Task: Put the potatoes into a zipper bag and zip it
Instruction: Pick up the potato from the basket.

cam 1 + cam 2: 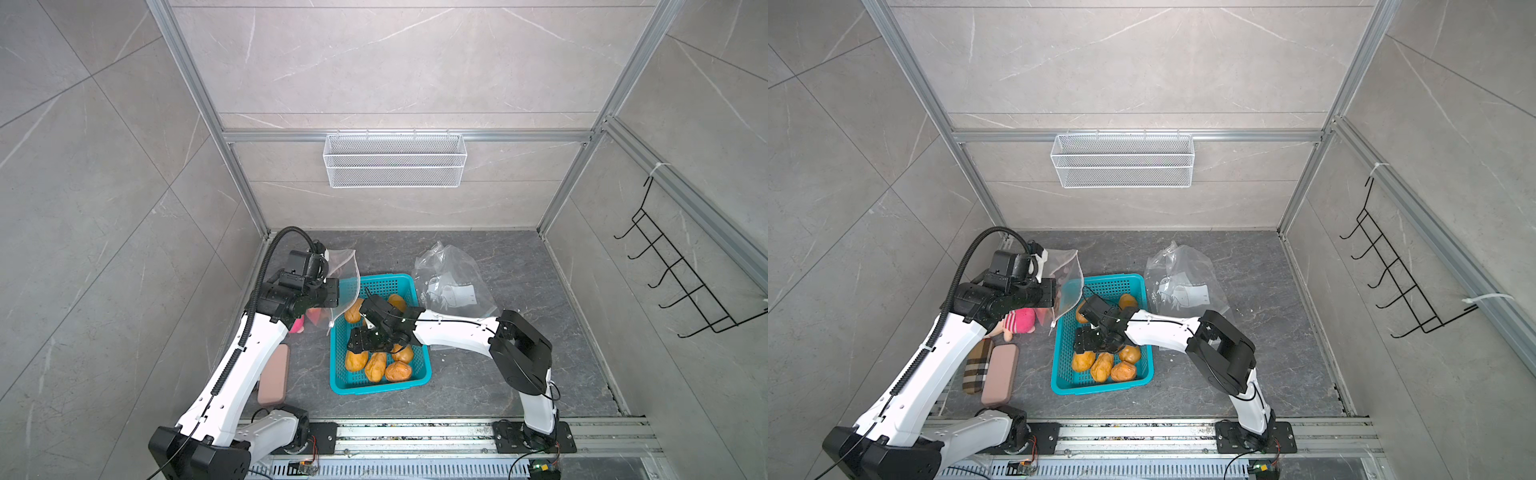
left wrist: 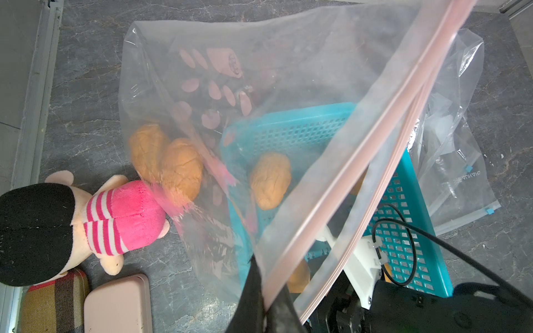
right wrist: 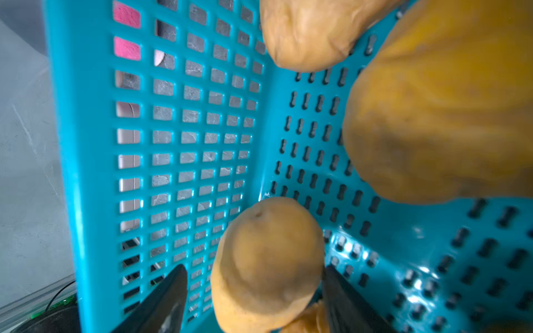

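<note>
Potatoes (image 1: 376, 365) lie in the blue basket (image 1: 374, 388), one potato (image 3: 268, 259) sitting lengthwise between the wide-apart jaws of the right gripper (image 3: 253, 272), while the left gripper (image 2: 265, 299), pinched shut, holds the bag (image 2: 288, 86) nearby.

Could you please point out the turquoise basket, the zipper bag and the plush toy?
Turquoise perforated plastic basket (image 1: 376, 387): in a top view, its near wall.
Clear pink-zipped plastic bag (image 1: 347, 270): in a top view, its side panel.
Pink striped plush toy (image 1: 1021, 321): in a top view, its pink part.
</note>
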Motion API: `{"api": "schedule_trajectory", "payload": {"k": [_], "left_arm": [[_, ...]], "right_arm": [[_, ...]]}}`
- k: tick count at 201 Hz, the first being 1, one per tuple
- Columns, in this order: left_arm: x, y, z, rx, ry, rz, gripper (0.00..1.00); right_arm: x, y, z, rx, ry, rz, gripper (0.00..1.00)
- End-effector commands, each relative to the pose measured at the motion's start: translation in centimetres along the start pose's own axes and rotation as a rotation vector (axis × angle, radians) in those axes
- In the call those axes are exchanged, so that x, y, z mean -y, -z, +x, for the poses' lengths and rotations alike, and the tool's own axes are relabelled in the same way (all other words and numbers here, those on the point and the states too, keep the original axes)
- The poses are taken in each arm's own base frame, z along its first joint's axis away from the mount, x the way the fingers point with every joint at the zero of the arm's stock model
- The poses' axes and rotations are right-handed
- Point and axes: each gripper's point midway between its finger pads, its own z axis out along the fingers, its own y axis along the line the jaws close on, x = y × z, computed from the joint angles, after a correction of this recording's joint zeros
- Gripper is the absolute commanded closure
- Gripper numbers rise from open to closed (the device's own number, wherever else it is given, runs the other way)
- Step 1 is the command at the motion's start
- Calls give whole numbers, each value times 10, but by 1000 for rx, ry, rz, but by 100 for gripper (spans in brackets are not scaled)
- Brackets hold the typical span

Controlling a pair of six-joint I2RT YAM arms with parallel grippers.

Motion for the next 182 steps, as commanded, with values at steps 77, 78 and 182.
{"api": "schedule_trajectory", "payload": {"k": [77,78,182], "left_arm": [[3,4,-3,22,-25,13,100],[3,4,-3,20,-25,13,100],[3,4,-3,19,-24,11,100]], "right_arm": [[12,-32,18,-104,-27,42,26],[12,-32,18,-106,-27,43,26],[-27,50,-21,206,116,-99,39]]}}
